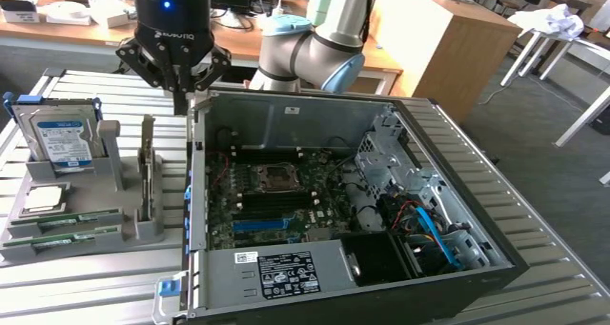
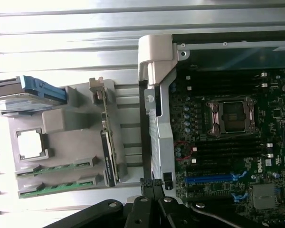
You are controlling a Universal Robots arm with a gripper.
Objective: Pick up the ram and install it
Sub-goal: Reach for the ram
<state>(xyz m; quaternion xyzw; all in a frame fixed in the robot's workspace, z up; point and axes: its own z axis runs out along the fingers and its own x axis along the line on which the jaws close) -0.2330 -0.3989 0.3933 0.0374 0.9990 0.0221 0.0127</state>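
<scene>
Gripper: black two-finger gripper (image 1: 181, 108) clenched on nothing, poised over the open black metal computer case (image 1: 286, 121) at its wall beside the holder.
Ram: thin green circuit-board ram stick (image 1: 67, 220) slotted in the grey plastic holder (image 1: 148, 231), well apart from the gripper.

Behind your ribbed metal worktop (image 1: 86, 282) you have wooden desks (image 1: 429, 39) carrying white boxes (image 1: 67, 12), a grey carpeted floor (image 1: 543, 161) and white table legs (image 1: 583, 118) at the exterior view's right.
</scene>
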